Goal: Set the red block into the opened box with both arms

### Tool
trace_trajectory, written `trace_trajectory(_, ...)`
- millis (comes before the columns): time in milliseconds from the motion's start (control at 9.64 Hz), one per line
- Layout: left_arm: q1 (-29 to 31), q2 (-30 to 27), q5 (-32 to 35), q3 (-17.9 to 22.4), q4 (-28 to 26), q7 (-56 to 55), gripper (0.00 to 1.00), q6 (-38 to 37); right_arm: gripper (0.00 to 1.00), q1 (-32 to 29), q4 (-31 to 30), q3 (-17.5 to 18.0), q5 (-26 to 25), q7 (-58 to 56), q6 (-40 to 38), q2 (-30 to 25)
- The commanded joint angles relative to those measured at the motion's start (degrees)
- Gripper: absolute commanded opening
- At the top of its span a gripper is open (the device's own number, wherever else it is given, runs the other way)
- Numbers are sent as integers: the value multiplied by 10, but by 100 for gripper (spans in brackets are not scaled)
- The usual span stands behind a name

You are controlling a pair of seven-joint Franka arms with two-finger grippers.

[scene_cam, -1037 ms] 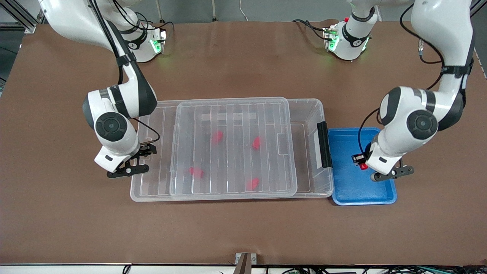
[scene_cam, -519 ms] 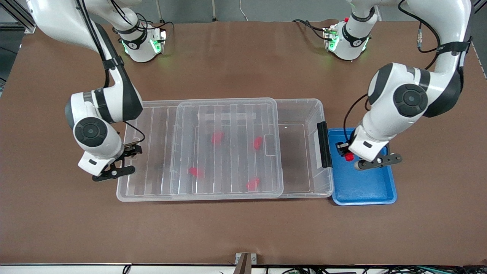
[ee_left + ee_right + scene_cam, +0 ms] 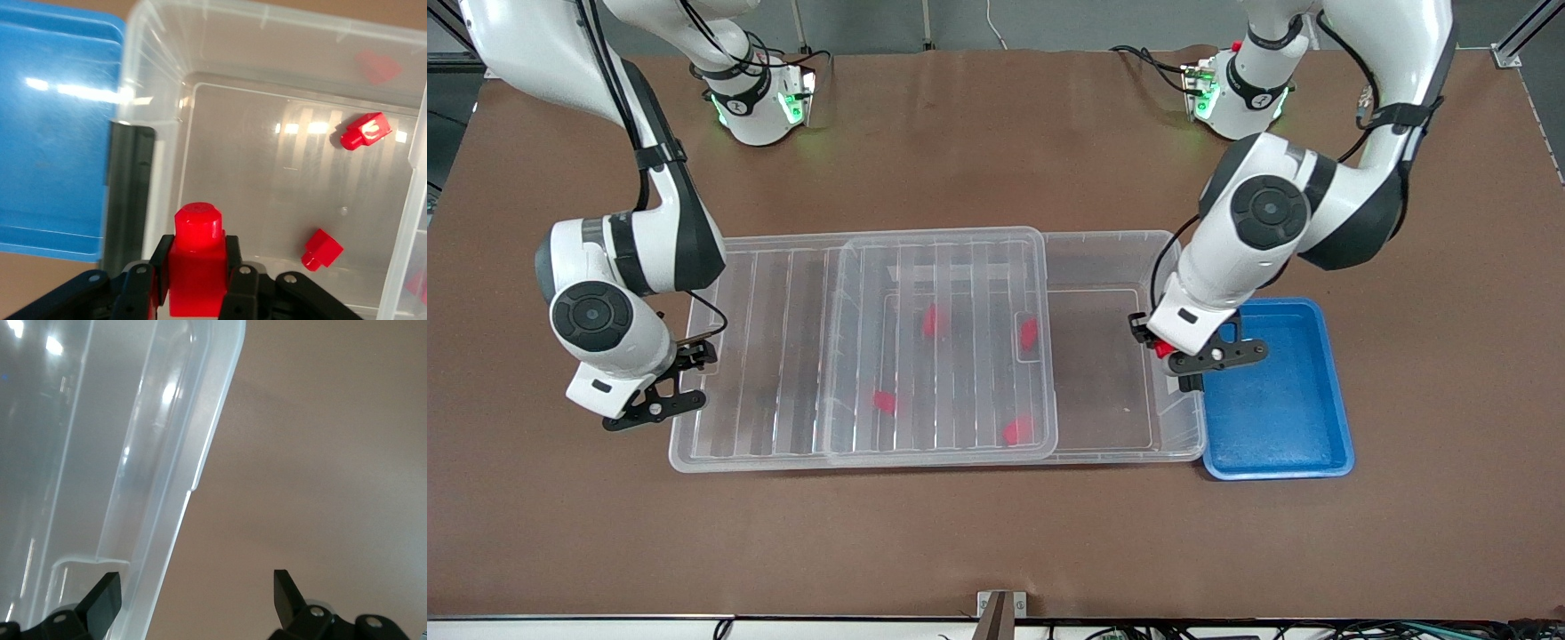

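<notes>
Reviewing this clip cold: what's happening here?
The left gripper is shut on the red block and holds it over the box's uncovered end, beside the blue tray. The right gripper is open, straddling the edge of the lid, which covers four red pieces.

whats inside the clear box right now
Four loose red pieces lie on the floor of the box, seen through its slid-back lid. The held red block is over the box's uncovered end. The lid's ribs blur anything smaller.
</notes>
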Motion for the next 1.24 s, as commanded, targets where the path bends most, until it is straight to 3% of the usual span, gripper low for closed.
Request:
trace_trajectory(0, -8, 57, 13, 0, 7, -22, 1, 34, 100, -15, -4, 7, -14, -17, -6, -14)
trace_trajectory(207, -19, 89, 13, 0, 6, -50, 1, 73, 100, -15, 34, 10, 0, -15, -45, -20)
trace_trajectory(415, -35, 120, 13, 2, 3, -72, 1, 106, 100, -18, 134, 7, 79, -9, -147, -24)
trace_trajectory(519, -41, 140, 26, 2, 3, -79, 1, 115, 100, -27, 173, 6, 91, -4, -194, -34)
trace_trajectory(726, -49, 174, 96, 1, -1, -118, 1, 119, 100, -65, 182, 6, 118, 20, -205, -88)
trace_trajectory(933, -50, 199, 108, 0, -3, -121, 1, 129, 100, -109, 178, -8, 170, 37, -238, -142)
trace_trajectory(1037, -52, 206, 108, 1, -4, -121, 4, 144, 100, -109, 177, -26, 176, 46, -271, -165)
trace_trajectory(1141, -52, 210, 108, 0, -4, -121, 14, 146, 100, -109, 176, -52, 206, 43, -306, -188)
